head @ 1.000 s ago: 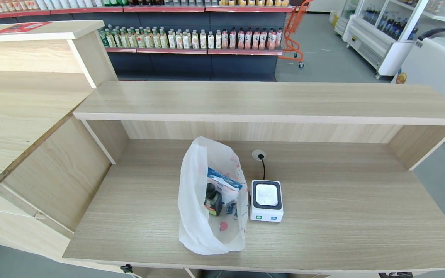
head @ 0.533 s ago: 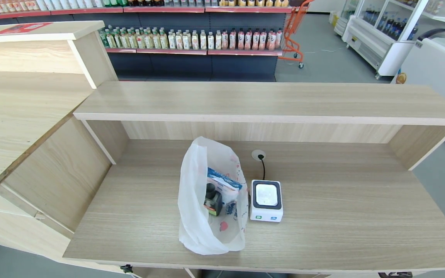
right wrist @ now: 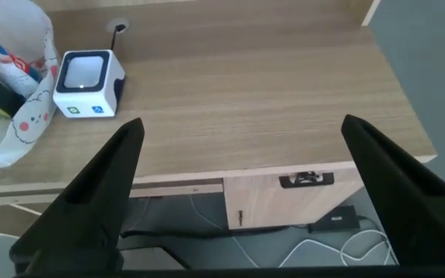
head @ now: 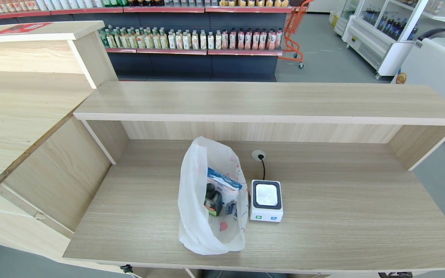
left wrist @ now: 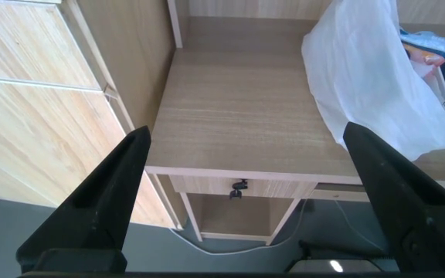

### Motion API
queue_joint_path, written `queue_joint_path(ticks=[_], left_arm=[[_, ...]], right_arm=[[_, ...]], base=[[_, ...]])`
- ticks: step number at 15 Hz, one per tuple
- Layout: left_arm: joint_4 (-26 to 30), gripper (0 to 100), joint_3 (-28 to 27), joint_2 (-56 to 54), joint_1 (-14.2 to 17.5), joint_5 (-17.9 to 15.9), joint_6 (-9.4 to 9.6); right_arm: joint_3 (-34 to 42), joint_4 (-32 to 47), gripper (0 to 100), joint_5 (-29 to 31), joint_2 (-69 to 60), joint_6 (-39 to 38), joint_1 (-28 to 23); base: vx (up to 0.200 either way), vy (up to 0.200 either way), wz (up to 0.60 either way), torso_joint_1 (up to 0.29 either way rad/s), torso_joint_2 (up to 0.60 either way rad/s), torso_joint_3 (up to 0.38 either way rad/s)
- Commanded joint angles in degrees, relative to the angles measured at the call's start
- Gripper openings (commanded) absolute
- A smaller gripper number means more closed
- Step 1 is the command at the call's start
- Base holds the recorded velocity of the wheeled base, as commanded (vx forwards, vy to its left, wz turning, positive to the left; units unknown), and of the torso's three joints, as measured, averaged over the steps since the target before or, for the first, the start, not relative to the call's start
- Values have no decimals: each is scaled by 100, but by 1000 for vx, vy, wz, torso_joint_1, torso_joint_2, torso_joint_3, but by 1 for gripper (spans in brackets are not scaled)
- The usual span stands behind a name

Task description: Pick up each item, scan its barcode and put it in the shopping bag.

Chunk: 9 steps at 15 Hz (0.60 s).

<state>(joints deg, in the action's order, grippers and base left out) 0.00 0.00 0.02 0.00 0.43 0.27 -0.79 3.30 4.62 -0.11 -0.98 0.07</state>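
A white shopping bag [head: 195, 200] stands open near the counter's front, left of the white barcode scanner [head: 267, 200]. Inside the bag lie a dark jar [head: 213, 201] and a blue-and-white packet [head: 224, 183]. My left gripper [left wrist: 246, 135] is open, high in front of the counter's left front edge, with the bag [left wrist: 377, 85] off to one side. My right gripper [right wrist: 242, 123] is open too, held off the counter's right front edge, with the scanner [right wrist: 90, 83] and the bag [right wrist: 14, 85] beyond it. Neither holds anything.
The wooden counter [head: 342, 216] has a raised shelf [head: 269, 102] at the back and a side panel [head: 60, 173] on the left. The scanner's black cable [head: 263, 168] runs to a hole behind it. A drawer handle [right wrist: 307, 180] sits under the front edge.
A dark part of my right arm at the head view's lower right corner has dropped out of sight. The bag, its contents and the scanner have not moved.
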Motion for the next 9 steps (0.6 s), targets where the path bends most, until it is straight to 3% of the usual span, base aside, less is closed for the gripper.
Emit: queue_joint_path(ticks=[1,3,4,9], left_arm=[[0,100,0,-2,0,1,0],[0,100,0,-2,0,1,0],[0,100,0,6,0,1,0],[0,100,0,-2,0,1,17]], right_arm=[[0,21,100,-5,20,-26,1],[0,30,100,4,20,27,1],[0,30,0,4,20,89,1],[0,30,0,4,20,27,1]], base=[[0,0,0,0,0,0],[0,0,0,0,0,0],[0,0,0,0,0,0],[0,0,0,0,0,0]])
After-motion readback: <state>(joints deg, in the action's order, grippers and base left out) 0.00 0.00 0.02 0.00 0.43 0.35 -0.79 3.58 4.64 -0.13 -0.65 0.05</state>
